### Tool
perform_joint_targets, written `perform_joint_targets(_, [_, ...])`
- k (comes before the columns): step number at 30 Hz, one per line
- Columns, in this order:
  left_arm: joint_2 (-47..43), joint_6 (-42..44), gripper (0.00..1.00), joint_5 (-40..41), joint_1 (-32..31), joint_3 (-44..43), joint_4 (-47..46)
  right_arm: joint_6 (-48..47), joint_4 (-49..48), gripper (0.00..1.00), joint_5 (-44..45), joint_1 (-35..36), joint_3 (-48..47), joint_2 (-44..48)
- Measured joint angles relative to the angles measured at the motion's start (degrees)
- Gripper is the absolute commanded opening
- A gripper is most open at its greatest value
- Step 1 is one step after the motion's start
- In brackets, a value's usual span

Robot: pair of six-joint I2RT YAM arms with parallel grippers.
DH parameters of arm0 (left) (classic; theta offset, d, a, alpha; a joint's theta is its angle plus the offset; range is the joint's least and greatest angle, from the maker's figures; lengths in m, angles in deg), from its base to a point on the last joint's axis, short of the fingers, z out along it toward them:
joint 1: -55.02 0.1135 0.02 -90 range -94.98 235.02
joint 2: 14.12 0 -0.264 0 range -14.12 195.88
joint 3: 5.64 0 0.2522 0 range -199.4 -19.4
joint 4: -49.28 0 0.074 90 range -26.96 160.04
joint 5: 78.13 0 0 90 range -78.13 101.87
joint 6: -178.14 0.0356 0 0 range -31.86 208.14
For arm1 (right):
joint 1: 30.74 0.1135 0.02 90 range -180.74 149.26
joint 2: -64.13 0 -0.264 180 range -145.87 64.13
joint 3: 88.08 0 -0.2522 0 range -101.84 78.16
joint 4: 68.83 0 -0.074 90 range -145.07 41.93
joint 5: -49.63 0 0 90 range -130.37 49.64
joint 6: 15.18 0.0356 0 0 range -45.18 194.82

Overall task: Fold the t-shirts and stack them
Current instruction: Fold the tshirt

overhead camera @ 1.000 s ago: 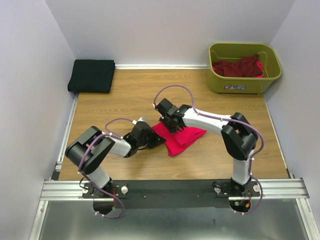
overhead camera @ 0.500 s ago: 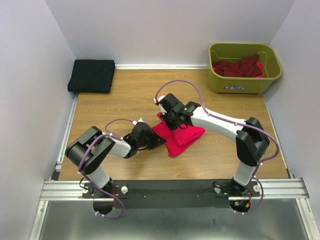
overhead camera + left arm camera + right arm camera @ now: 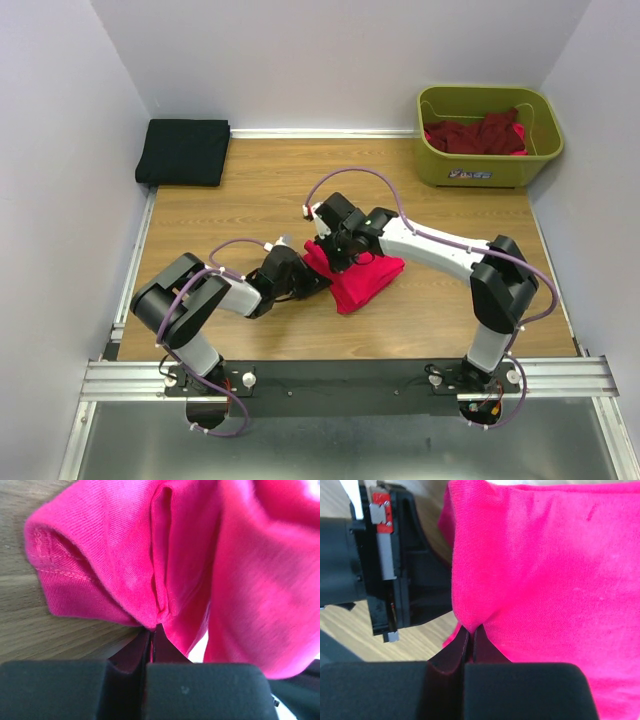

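Note:
A bright pink-red t-shirt [image 3: 362,282] lies bunched on the wooden table near the middle. My left gripper [image 3: 318,283] is shut on its left edge, pinching a fold of pink cloth [image 3: 150,580]. My right gripper [image 3: 340,256] is shut on the shirt's upper left part, with pink cloth [image 3: 540,570] squeezed between its fingers. The two grippers sit close together. A folded black t-shirt [image 3: 184,151] lies at the far left corner. Dark maroon t-shirts [image 3: 478,134] are heaped in the tub.
An olive-green plastic tub [image 3: 487,170] stands at the far right corner. White walls close in the table on three sides. The left arm's black wrist [image 3: 385,565] fills the left of the right wrist view.
The right gripper closed on the pink shirt and shifted slightly left and toward the near edge, pulling the cloth into a tighter bunch. The left arm barely moved.

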Motion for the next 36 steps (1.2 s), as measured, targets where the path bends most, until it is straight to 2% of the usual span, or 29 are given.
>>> perform_joint_targets(12, [0.0, -0.9, 0.0, 0.8, -0.3, 1.2, -1.9, 4.9, -1.3, 0.0, -3.1, 0.4, 1.5, -0.7])
perform_joint_targets(27, [-0.9, -2.6, 0.0, 1.8, -0.5, 4.1, -5.2, 13.2, -7.9, 0.01, -3.9, 0.4, 4.3, -2.3])
perform_joint_targets(36, [-3.0, -3.7, 0.08, 2.7, -0.9, 7.5, -7.1, 16.1, -16.0, 0.0, -6.2, 0.3, 10.8, -2.1])
